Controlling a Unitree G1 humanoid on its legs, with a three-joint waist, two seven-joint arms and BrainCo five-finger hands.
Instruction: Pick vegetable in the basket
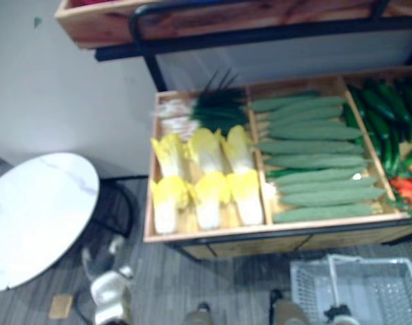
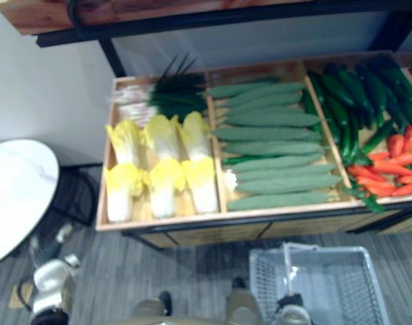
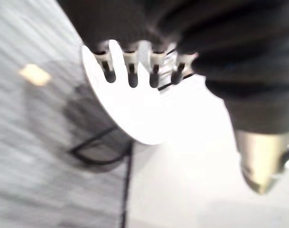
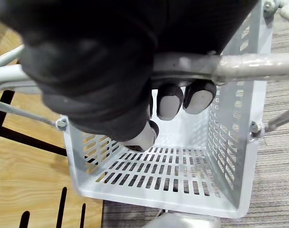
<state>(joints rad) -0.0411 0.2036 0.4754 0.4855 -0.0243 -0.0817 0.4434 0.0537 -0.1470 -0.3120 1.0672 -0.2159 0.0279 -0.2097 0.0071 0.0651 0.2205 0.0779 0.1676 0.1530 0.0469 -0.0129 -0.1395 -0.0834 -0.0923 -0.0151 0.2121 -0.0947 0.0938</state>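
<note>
A wooden display crate holds rows of vegetables. Yellow-white napa cabbages lie at its left, with dark leafy scallions behind them. Long pale green gourds fill the middle bay, and dark cucumbers and orange carrots lie at the right. A white perforated basket hangs low in front of the crate and is empty inside. My right hand is curled round its metal handle. My left hand hangs down at the lower left, fingers relaxed and holding nothing.
A round white table stands to the left of the crate, close by my left hand. Another wooden crate on a black frame sits on the shelf above. A small tan square lies on the grey floor.
</note>
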